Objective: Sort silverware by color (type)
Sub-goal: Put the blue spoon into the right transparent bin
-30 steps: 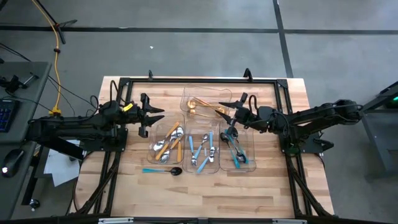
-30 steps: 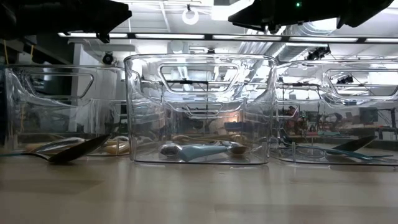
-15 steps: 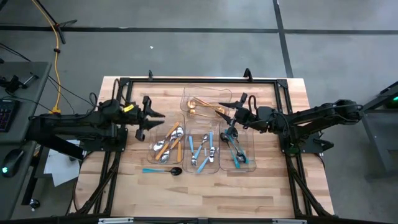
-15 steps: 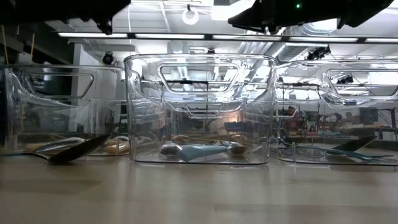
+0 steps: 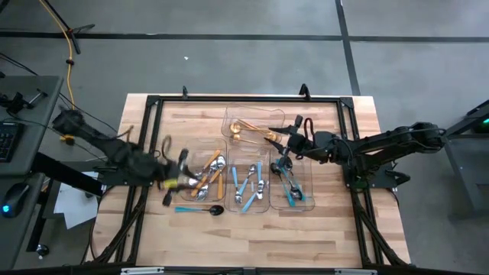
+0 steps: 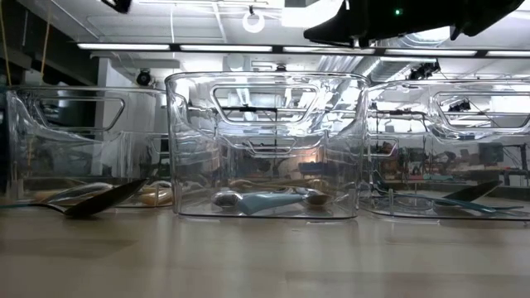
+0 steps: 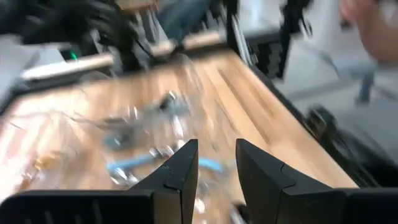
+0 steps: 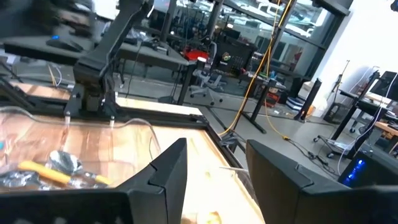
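Four clear trays hold the sorted silverware: gold pieces (image 5: pixel 252 131) at the far side, orange-handled (image 5: pixel 208 176), light-blue-handled (image 5: pixel 249 183) and teal-handled (image 5: pixel 290 185) in the near row. One spoon (image 5: pixel 200 208) with a dark bowl and teal handle lies loose on the table in front of the orange tray. It also shows in the low view as a dark spoon (image 6: pixel 99 201). My left gripper (image 5: pixel 177 180) hovers blurred left of the orange tray, open and empty (image 7: pixel 216 163). My right gripper (image 5: pixel 281 147) hangs open and empty (image 8: pixel 214 168) above the trays.
A black metal frame (image 5: pixel 229 99) runs around the table's work area. Bare wood (image 5: pixel 252 237) lies between the trays and the near edge. Beyond the left side stand a desk with a keyboard (image 5: pixel 6 141) and cables.
My left arm has swung quickly from the far left of the trays toward the table's near edge, its gripper turning and coming closer to the loose spoon. Its fingers stay open. The silverware has not moved.
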Tool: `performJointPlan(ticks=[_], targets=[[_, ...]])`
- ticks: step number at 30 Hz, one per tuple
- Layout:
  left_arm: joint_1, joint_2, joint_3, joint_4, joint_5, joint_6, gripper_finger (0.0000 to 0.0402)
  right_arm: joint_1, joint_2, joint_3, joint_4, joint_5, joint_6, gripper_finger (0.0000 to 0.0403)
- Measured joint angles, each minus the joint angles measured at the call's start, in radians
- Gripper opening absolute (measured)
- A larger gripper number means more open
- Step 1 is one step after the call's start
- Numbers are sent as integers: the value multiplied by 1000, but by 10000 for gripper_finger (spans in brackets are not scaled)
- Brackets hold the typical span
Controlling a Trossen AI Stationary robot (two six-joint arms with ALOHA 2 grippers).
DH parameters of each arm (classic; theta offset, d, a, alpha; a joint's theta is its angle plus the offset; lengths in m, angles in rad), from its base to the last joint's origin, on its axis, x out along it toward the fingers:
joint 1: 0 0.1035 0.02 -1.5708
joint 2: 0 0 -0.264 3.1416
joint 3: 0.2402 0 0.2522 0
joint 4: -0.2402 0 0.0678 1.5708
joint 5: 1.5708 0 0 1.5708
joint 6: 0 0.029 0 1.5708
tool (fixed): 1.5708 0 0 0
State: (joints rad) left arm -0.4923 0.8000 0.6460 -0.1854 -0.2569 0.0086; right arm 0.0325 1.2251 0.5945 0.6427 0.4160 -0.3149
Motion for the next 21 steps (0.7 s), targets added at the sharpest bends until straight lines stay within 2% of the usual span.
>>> performJointPlan(ticks=[6, 11, 13, 15, 19, 21], targets=[[-265, 226, 178, -248, -155, -148, 91, 0, 0, 0, -36, 0, 0, 149], [-405, 412, 317, -515, -224, -398, 41, 0, 0, 0, -34, 0, 0, 149], [-437, 477, 355, -621, -224, -480, 12, 0, 0, 0, -34, 0, 0, 149], [-459, 545, 378, -735, -205, -531, 7, 0, 0, 0, -34, 0, 0, 149], [-473, 676, 408, -916, -79, -460, 2, 0, 0, 0, -34, 0, 0, 149], [-473, 740, 422, -997, -59, -408, 2, 0, 0, 0, -34, 0, 0, 149]])
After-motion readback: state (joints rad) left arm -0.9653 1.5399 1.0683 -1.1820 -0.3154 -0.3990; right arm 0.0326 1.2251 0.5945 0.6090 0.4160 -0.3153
